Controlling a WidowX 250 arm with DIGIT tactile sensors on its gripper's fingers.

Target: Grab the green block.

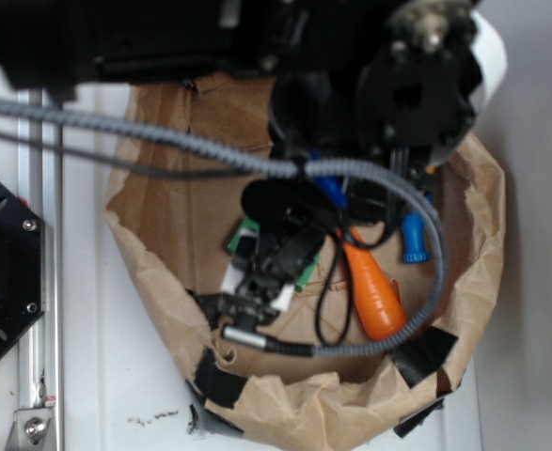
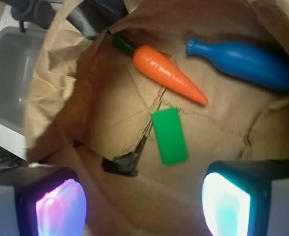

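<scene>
The green block (image 2: 169,136) lies flat on the brown paper floor of a torn-open paper bag (image 2: 85,98), just ahead of the claw (image 2: 144,206) and between the lines of its two fingers (image 2: 228,201), untouched. The claw hangs above it, spread wide, nothing between its pads. Beyond the block lies an orange carrot (image 2: 169,73), near but apart, and further off to the right a blue bottle-shaped toy (image 2: 247,61) rests against the bag's wall.
</scene>
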